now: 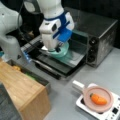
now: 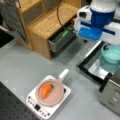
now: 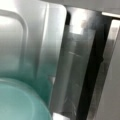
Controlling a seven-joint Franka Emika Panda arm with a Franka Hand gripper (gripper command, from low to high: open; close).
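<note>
My gripper (image 1: 57, 49) is open at the rim of a teal bowl (image 1: 63, 51) at the mouth of a steel toaster oven (image 1: 100, 32) above the oven's lowered glass door (image 1: 62, 65). In a front view the teal bowl (image 2: 112, 53) shows under the blue and white hand, with its reflection in the glass door (image 2: 93, 65). The wrist view has the teal bowl (image 3: 20, 100) at bottom left over a metal oven tray (image 3: 27, 37). The fingers do not show there.
A pink pan (image 1: 86, 98) holding a carrot (image 1: 98, 99) sits on a white induction hob (image 1: 106, 114) at a front view's bottom right. A wooden cabinet (image 2: 47, 22) with an open drawer (image 2: 62, 38) stands beside the oven. Grey tabletop lies between.
</note>
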